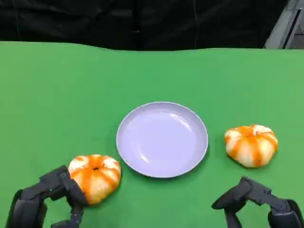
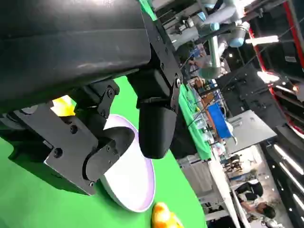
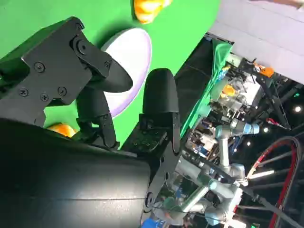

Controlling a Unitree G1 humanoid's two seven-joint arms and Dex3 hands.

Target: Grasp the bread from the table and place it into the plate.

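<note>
Two pumpkin-shaped orange and white breads lie on the green table, one on each side of a pale lilac plate that holds nothing. The left bread sits at the plate's near left. My left hand is right against its near-left side, fingers nearly closed but not around it. The right bread lies to the right of the plate. My right hand hovers nearer to me than this bread, fingers apart and clear of it. The left wrist view shows the plate beyond the left hand's fingers.
The green table stretches wide around the plate, ending in a dark backdrop at the far edge. In the wrist views, a workshop with other robot arms lies beyond the table.
</note>
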